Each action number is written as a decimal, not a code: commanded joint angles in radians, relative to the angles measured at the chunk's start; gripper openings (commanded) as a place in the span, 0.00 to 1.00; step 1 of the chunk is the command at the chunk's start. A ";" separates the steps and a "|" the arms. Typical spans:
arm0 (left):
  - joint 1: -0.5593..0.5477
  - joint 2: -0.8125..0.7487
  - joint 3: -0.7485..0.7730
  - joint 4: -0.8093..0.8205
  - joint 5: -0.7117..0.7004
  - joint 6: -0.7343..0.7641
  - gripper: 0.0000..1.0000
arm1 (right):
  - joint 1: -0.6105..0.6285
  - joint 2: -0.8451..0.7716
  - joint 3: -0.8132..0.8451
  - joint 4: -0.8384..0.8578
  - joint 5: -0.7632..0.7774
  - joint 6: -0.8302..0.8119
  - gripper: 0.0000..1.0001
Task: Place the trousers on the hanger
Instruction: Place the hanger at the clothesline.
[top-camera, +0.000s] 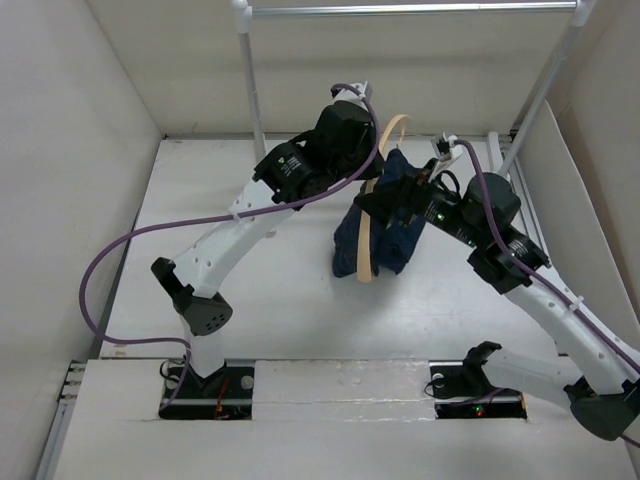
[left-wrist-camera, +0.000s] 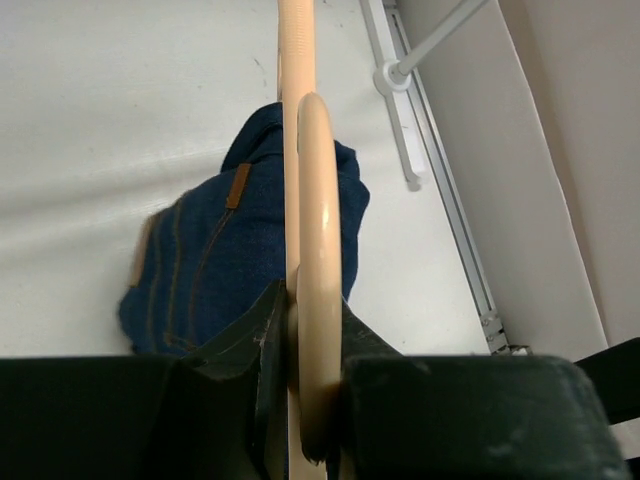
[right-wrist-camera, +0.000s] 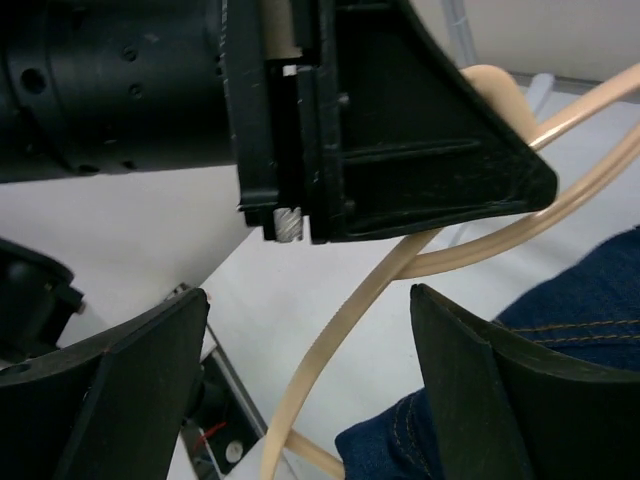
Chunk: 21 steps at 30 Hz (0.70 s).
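Near the centre of the top view, above the white table (top-camera: 250, 320), the navy trousers (top-camera: 398, 235) bunch against the peach hanger (top-camera: 367, 250). My left gripper (left-wrist-camera: 305, 320) pinches the hanger; my right gripper (right-wrist-camera: 308, 298) stands spread beside the denim.

The trousers (left-wrist-camera: 200, 270) were matt dark blue denim cloth with tan stitching and a leather-like patch (left-wrist-camera: 238, 186). The hanger (left-wrist-camera: 318, 230) looked like smooth, glossy peach plastic. The right gripper (right-wrist-camera: 308, 300) had matt black plastic fingers (right-wrist-camera: 130, 390). The far rail (top-camera: 410, 8) was shiny metal, and the table (top-camera: 280, 310) was matt white.
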 joint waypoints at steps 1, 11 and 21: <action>0.001 -0.078 -0.013 0.124 -0.018 -0.011 0.00 | 0.030 0.018 0.021 0.005 0.109 0.043 0.85; 0.001 -0.095 -0.019 0.142 -0.018 -0.013 0.00 | 0.142 0.052 -0.070 0.062 0.185 0.145 0.64; 0.001 -0.101 0.020 0.136 -0.021 0.001 0.00 | 0.155 0.013 -0.106 0.098 0.225 0.168 0.07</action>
